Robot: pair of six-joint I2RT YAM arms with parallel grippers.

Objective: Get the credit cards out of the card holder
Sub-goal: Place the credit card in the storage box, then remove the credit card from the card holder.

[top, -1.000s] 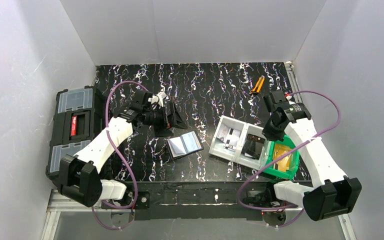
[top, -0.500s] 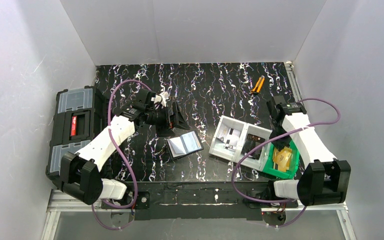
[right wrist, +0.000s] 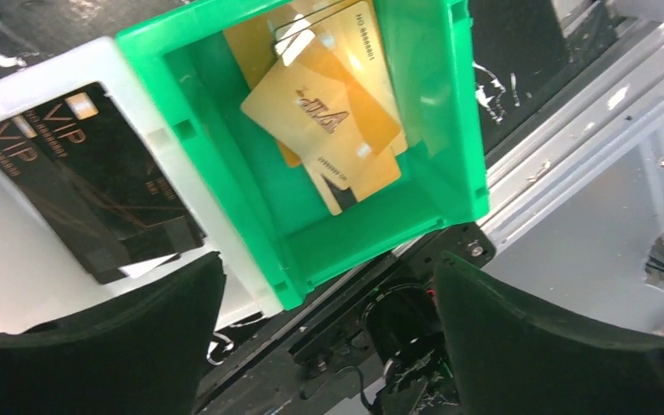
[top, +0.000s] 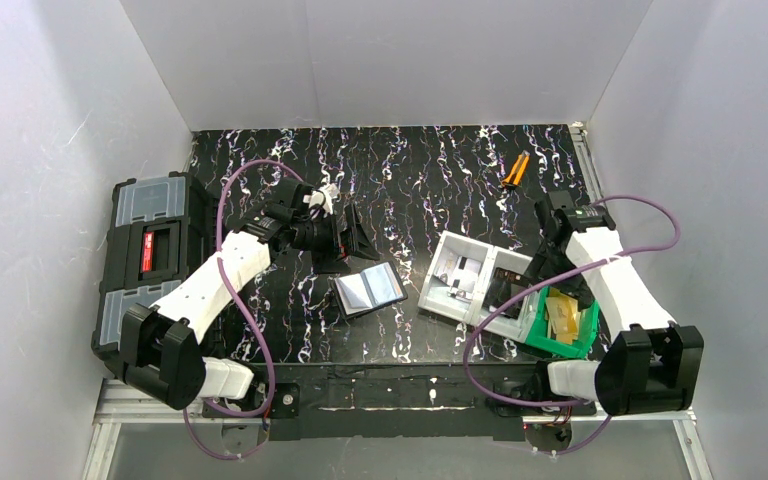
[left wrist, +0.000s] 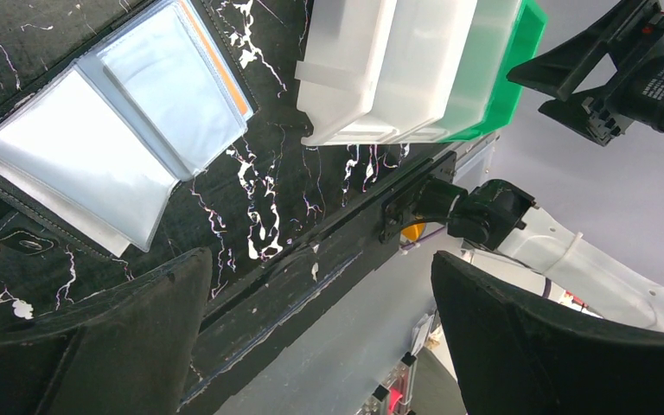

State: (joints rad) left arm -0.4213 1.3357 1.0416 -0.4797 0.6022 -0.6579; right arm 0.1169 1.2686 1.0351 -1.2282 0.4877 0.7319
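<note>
Hovering the left gripper (left wrist: 320,262) near the card holder (left wrist: 112,130), fingers spread wide on nothing. Showing that holder lying open and flat on the table (top: 410,170), left of the white bins (left wrist: 372,78). Hanging the right gripper (right wrist: 328,264) over the green bin (right wrist: 428,95), fingers spread apart, with gold credit cards (right wrist: 328,112) lying loose inside.

A large black toolbox (top: 150,255) with clear-lidded grey compartments and a red mark at its middle sits at the left edge of the top view, beside the left side of the black, white-veined table (top: 420,180). A small orange-handled tool (top: 514,171) lies by itself in the upper right of the table, near the back wall. Right of centre, two white bins (top: 460,272) stand side by side in a slanted row, with a green bin (top: 558,350) touching their lower-right end.
</note>
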